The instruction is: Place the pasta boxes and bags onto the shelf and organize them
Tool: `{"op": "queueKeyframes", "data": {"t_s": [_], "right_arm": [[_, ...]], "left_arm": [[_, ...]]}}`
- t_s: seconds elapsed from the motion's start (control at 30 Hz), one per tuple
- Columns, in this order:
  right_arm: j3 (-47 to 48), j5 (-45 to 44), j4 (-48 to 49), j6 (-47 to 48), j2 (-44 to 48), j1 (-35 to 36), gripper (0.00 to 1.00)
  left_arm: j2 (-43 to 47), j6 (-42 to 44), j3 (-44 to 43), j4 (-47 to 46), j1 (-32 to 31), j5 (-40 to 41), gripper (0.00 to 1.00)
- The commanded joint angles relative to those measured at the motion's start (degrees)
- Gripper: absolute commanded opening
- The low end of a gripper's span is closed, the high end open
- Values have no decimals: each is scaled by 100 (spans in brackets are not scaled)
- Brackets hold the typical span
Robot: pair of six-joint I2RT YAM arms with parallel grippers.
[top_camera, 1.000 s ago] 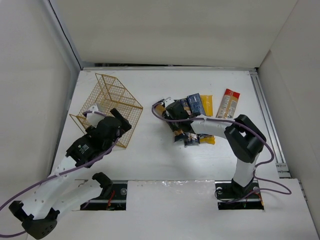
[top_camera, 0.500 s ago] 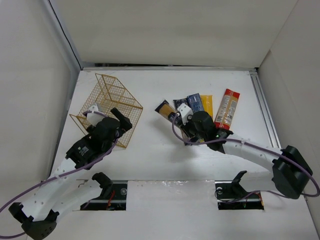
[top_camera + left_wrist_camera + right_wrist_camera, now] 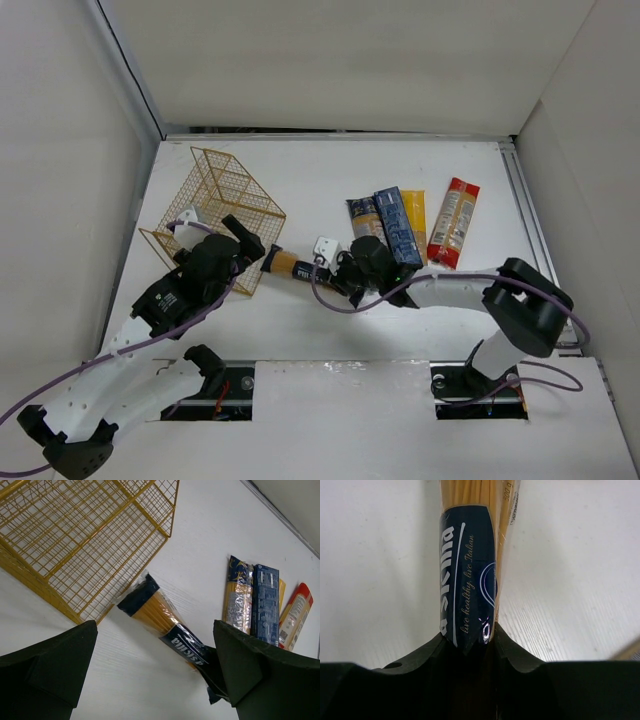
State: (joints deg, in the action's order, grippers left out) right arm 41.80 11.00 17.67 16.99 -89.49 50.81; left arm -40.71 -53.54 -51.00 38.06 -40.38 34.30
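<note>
The right gripper (image 3: 470, 641) is clamped on the near end of a yellow pack with a dark label (image 3: 468, 565), its jaws pinching the label band from both sides. From that grip the pack points straight toward the shelf (image 3: 222, 195). Its dark far end lies just beside the shelf's nearest mesh edge; whether it touches the wire I cannot tell. The left gripper (image 3: 240, 240) hovers at that same side of the shelf, fingers (image 3: 55, 665) spread wide with nothing between them.

Well apart from the shelf, beyond the held pack, the other four lie side by side: second labelled yellow pack (image 3: 363, 218), dark blue box (image 3: 398, 228), plain yellow bag (image 3: 415, 205) and red-and-clear bag (image 3: 455, 220), the last being farthest from the shelf.

Nothing shows inside the shelf, so this looks like the first delivery, partway through. The next move probably calls for raising the pack's leading end over the wire rim and lining its length up with an open compartment before pushing it in. The light shelf may slide unless the left arm steadies it
</note>
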Motion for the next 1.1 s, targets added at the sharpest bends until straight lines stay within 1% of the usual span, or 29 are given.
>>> {"op": "queueKeyframes", "data": {"t_s": [0.0,0.1,0.23,0.3,0.37,0.5,0.7,0.8,0.93,0.97,1.07], "right_arm": [[837,375,1546,33,-145,70,0],[1022,490,1652,-29,-436,183,0],[1417,665,1652,-143,-972,184,0],[1523,666,1652,-196,-1122,184,0],[1699,666,1477,-249,-1315,236,0],[1928,788,1266,-249,-1527,237,0],[2323,789,1212,-249,-1790,351,0],[2517,929,1212,-249,-1967,404,0],[3043,1044,1212,-249,-2457,404,0],[3123,1044,1212,-249,-2528,404,0],[3421,1044,1212,-372,-2792,456,7]], "left_arm": [[-16,72,55,-159,39,15,100],[-16,72,108,-212,39,15,100],[-16,133,169,-335,39,-195,100],[-16,291,231,-483,39,-274,100],[-16,344,231,-537,39,-275,100],[-130,431,231,-677,39,-327,100],[-262,573,231,-809,39,-460,100],[-315,625,178,-923,39,-512,100],[-368,678,178,-985,39,-565,100],[-368,678,126,-985,39,-565,100],[-368,573,55,-924,39,-513,100]]}}
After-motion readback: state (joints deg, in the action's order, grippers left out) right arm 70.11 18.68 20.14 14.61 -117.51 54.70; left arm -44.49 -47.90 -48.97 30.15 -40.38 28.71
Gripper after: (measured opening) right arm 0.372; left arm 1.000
